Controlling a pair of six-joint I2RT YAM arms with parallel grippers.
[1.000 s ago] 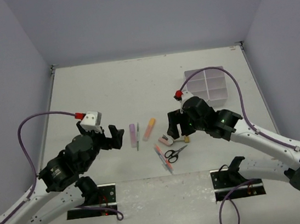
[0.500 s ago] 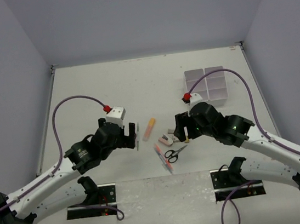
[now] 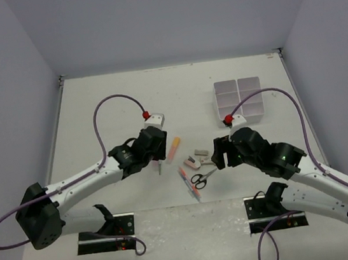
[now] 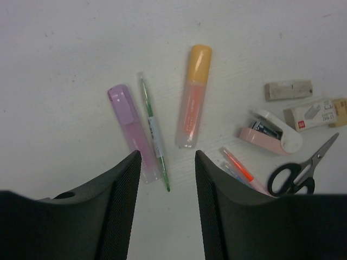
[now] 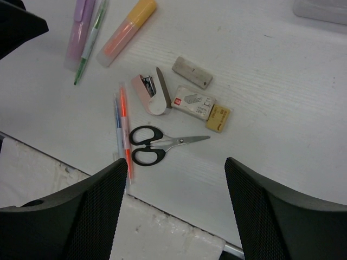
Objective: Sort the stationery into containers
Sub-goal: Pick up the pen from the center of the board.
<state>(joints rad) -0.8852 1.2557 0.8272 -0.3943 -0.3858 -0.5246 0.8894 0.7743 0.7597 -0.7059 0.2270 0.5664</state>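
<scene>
The stationery lies mid-table: an orange highlighter, black-handled scissors, two thin pens, a pink-white stapler and small erasers. My left gripper hovers open over the near ends of the lilac highlighter and green pen, gripping nothing. My right gripper stands wide open just right of the scissors. The white divided container sits far right.
The table's near edge and a rough white ledge run just below the scissors. Arm base plates sit at the near edge. Grey walls enclose the table on three sides.
My left arm swung right and forward over the lilac highlighter and green pen, its jaws narrowing. My right gripper drew back to the right, uncovering the erasers.
</scene>
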